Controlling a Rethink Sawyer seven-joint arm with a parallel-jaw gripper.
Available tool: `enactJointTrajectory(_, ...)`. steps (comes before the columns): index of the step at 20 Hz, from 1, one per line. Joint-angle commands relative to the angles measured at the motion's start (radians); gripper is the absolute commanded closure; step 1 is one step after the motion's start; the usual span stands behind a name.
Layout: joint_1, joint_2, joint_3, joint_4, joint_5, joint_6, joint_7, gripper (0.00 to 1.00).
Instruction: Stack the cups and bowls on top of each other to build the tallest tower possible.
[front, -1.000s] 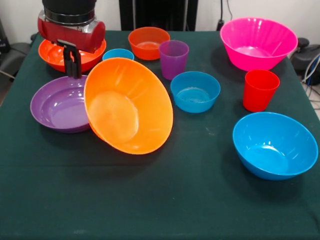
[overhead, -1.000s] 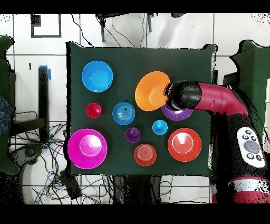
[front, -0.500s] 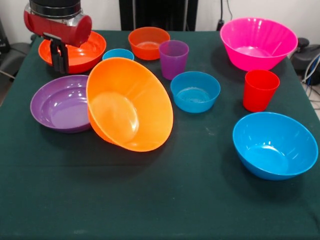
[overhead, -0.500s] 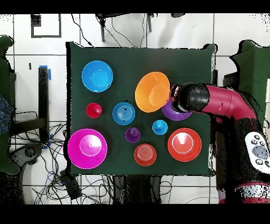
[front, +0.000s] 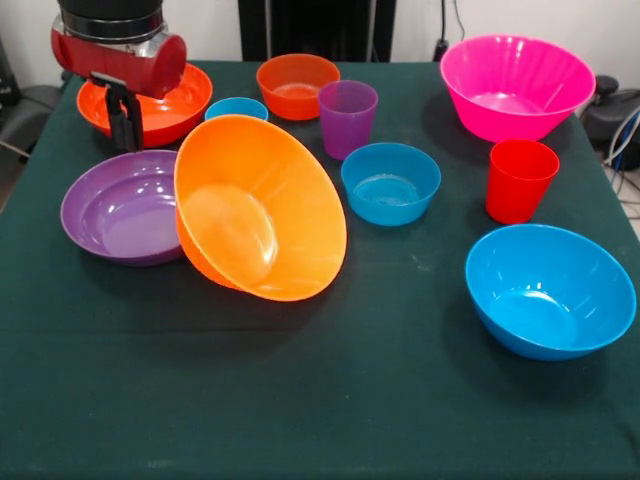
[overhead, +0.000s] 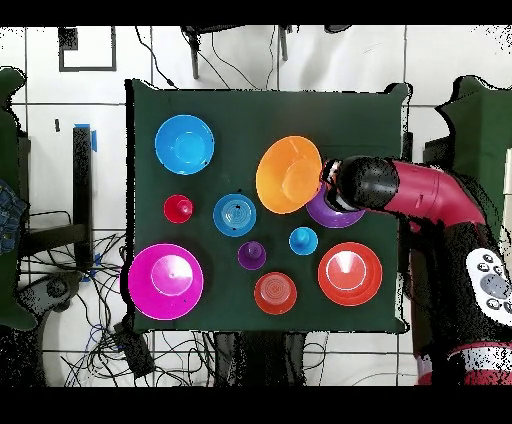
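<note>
Large glossy orange plastic bowl (front: 258, 208): tipped on edge, mouth toward the front camera, leaning against the rim of the shallow purple plastic bowl (front: 118, 207); not seated flat, not yet a stable tower base. Black gripper (front: 122, 115) under the red arm: raised above the far rim of the purple bowl, in front of the shallow red-orange plastic bowl (front: 160, 108); holding nothing; fingers closed. Remaining stock unstacked, spread well apart: large pink plastic bowl (front: 514, 86), large blue plastic bowl (front: 549, 290), small blue bowl (front: 390, 182), translucent purple cup (front: 347, 118), red cup (front: 519, 180). Likely hazards: nudge from the descending arm rolling the tilted bowl off its prop; glossy rim slipping from a pinch; purple bowl dragged along underneath.
</note>
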Motion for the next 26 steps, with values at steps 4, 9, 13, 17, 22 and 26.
enactJointTrajectory(4,0.102,0.05,0.083,0.002,0.055,0.045,0.015,1.0)
enactJointTrajectory(9,0.126,0.023,0.065,-0.035,0.098,0.14,0.015,1.0)
enactJointTrajectory(13,0.131,-0.008,0.052,-0.061,0.114,0.231,-0.026,1.0)
enactJointTrajectory(17,0.129,-0.015,0.046,-0.07,0.12,0.262,-0.052,1.0)
enactJointTrajectory(22,0.119,-0.025,0.05,-0.031,0.124,0.226,-0.045,1.0)
enactJointTrajectory(26,0.122,-0.014,0.052,-0.037,0.118,0.217,-0.051,1.0)
